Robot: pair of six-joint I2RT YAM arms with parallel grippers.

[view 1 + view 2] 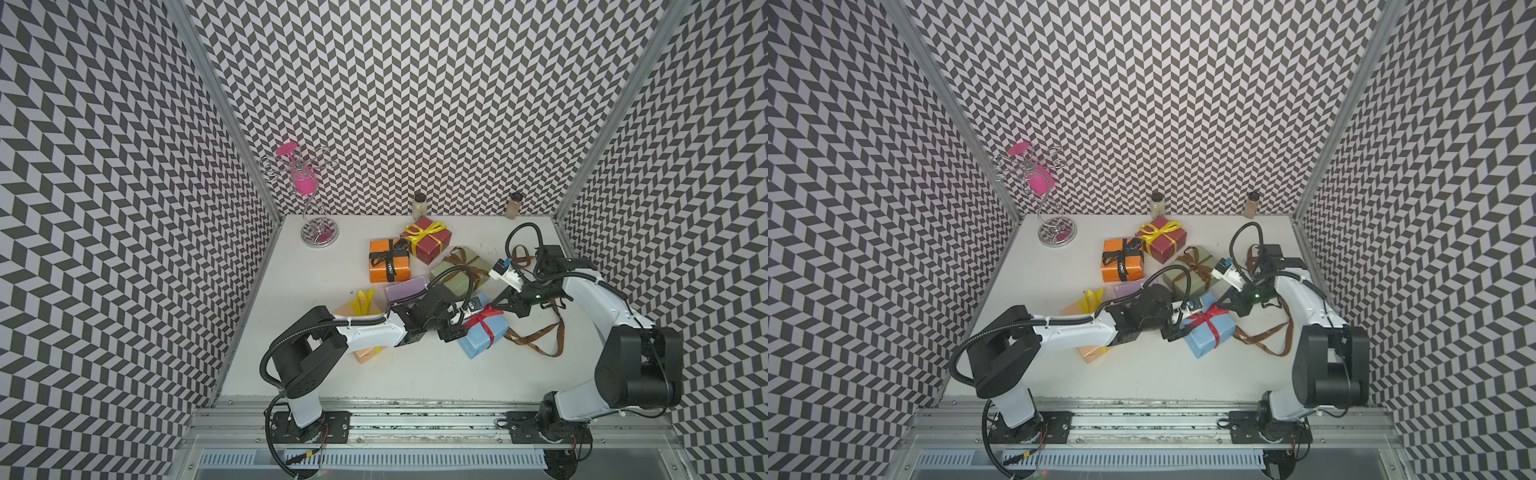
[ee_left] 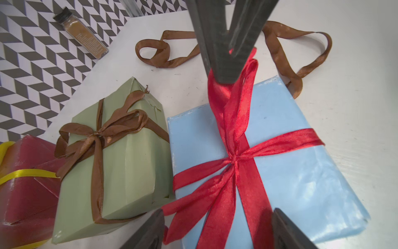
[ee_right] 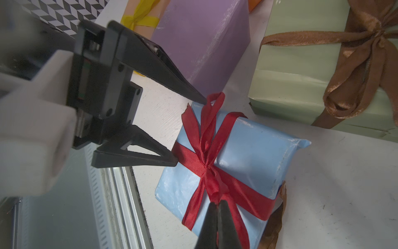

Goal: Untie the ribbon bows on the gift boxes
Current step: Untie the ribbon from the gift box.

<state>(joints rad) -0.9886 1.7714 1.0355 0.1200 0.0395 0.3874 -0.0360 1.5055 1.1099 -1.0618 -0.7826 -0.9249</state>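
so, the light blue box, just before the tips of the wide-open left gripper, should be clamped by it, while the right gripper, shut on the red ribbon, pulls slowly away from the knot.

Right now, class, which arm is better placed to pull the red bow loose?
Right: the right end effector is shut on the red ribbon of the light blue box; the left end effector stands open, holding nothing.

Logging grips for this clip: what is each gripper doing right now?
Left gripper: open, at the light blue gift box.
Right gripper: shut on the red ribbon.
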